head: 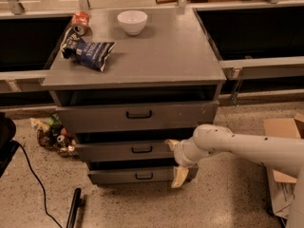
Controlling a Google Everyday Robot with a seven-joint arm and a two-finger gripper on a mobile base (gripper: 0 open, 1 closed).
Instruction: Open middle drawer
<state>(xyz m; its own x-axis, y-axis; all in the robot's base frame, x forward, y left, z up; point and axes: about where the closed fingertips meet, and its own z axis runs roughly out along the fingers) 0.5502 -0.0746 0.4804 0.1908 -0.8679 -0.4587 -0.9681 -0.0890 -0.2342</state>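
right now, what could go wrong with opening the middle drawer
The gripper sits to the right of the handle on the middle drawer, not on it, so a pull may slip off. Its lower finger hangs in front of the bottom drawer and might drag that instead.

The middle drawer (109,152) is seen in plain grey with a black handle (142,149). The cream-white gripper (171,163) is held before its right end. On the grey counter (161,56), a white bowl (132,22) and a dark blue bag (90,52) are found.
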